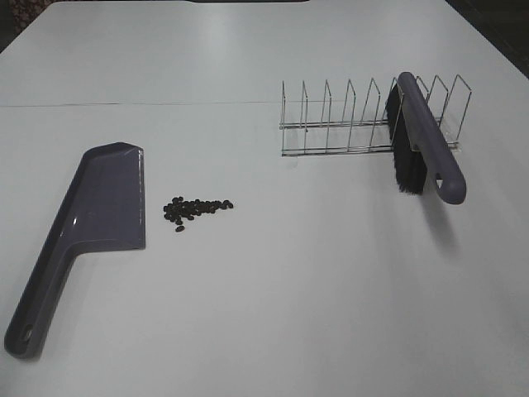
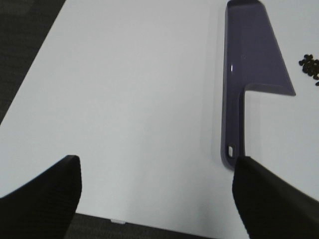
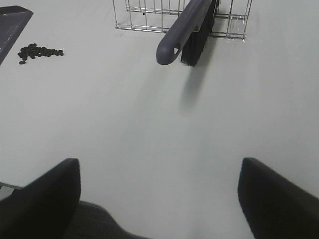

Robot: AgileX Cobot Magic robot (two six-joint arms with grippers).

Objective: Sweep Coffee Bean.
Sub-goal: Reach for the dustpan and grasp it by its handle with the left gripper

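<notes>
The coffee beans (image 1: 196, 209) lie in a small dark cluster on the white table, just right of the purple-grey dustpan (image 1: 99, 207), which lies flat with its handle toward the near left. The purple brush (image 1: 426, 145) leans in a wire rack (image 1: 364, 120) at the back right, black bristles down. Neither gripper shows in the high view. My left gripper (image 2: 157, 199) is open and empty, near the dustpan's (image 2: 249, 55) handle end; the beans (image 2: 311, 65) lie beyond. My right gripper (image 3: 159, 199) is open and empty, well short of the brush (image 3: 182, 30); the beans (image 3: 37, 52) show far off.
The table's front edge (image 2: 149, 221) and left edge with dark floor (image 2: 20, 45) lie close to the left gripper. A seam (image 1: 132, 104) crosses the table behind the dustpan. The dustpan's corner (image 3: 10, 22) shows in the right wrist view.
</notes>
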